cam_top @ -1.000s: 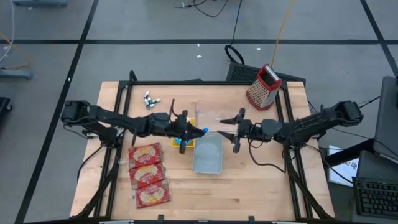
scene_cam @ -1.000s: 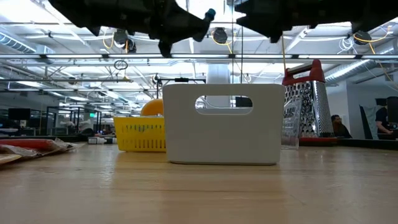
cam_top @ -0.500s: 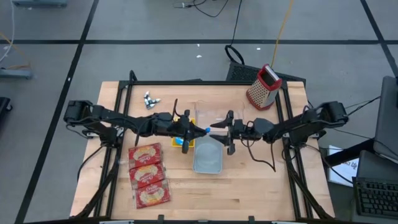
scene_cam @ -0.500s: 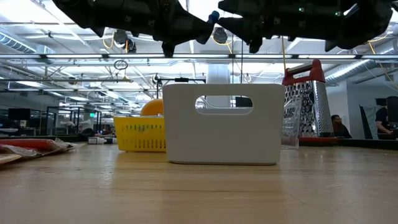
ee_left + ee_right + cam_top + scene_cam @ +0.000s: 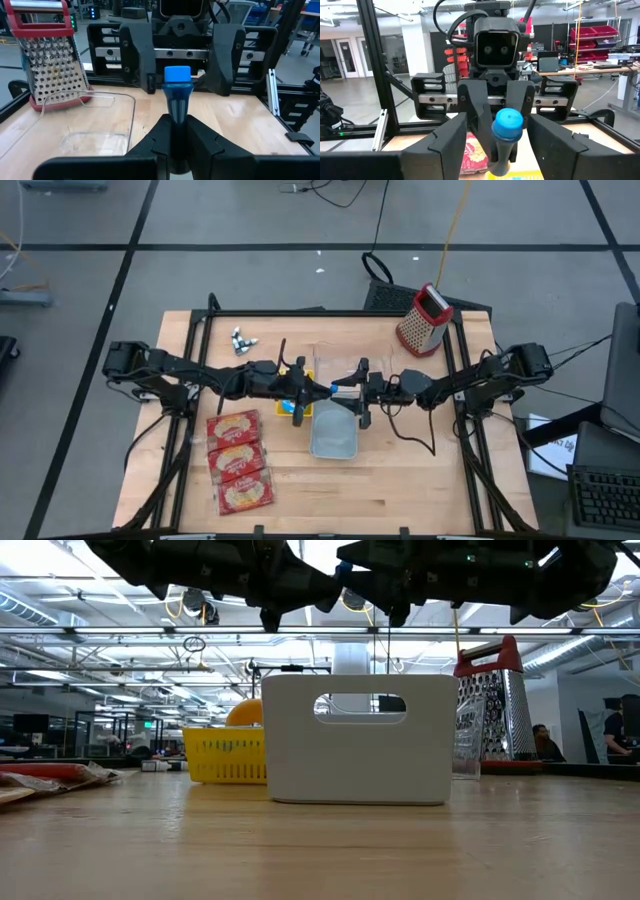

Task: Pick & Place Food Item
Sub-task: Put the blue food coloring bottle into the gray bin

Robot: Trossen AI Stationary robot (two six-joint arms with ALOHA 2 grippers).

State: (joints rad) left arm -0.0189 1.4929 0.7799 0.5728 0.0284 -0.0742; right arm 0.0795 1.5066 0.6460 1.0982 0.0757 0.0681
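At the centre of the high view, the left end effector [image 5: 312, 388] was clenched on a slim blue tube with a bright blue cap [image 5: 328, 390], holding it level above the wooden bench [image 5: 400, 480]. The cap pointed toward the right of the frame. In the left wrist view the tube [image 5: 177, 97] stood out past the two dark fingers [image 5: 200, 142] that pinched its lower body, and its cap lay between the spread fingers of the other arm facing it.

The right end effector [image 5: 356, 393] met it from the right side of the high view with its fingers apart, one on each side of the cap; whether they touched the cap could not be told. In the right wrist view the blue cap [image 5: 508, 124] sat midway between that end effector's own wide dark fingers [image 5: 452, 137].

Both end effectors hung over the upper end of a pale grey rectangular plastic bin [image 5: 334, 430], which in the low view [image 5: 360, 740] stood at the middle of the frame with a handle slot. A clear plastic container [image 5: 335, 366] lay just above the bin in the high view. A red-handled metal box grater [image 5: 423, 320] stood at the upper right of the bench, three red snack packets [image 5: 238, 460] lay at the lower left, and a yellow basket [image 5: 225, 755] showed left of the bin in the low view.
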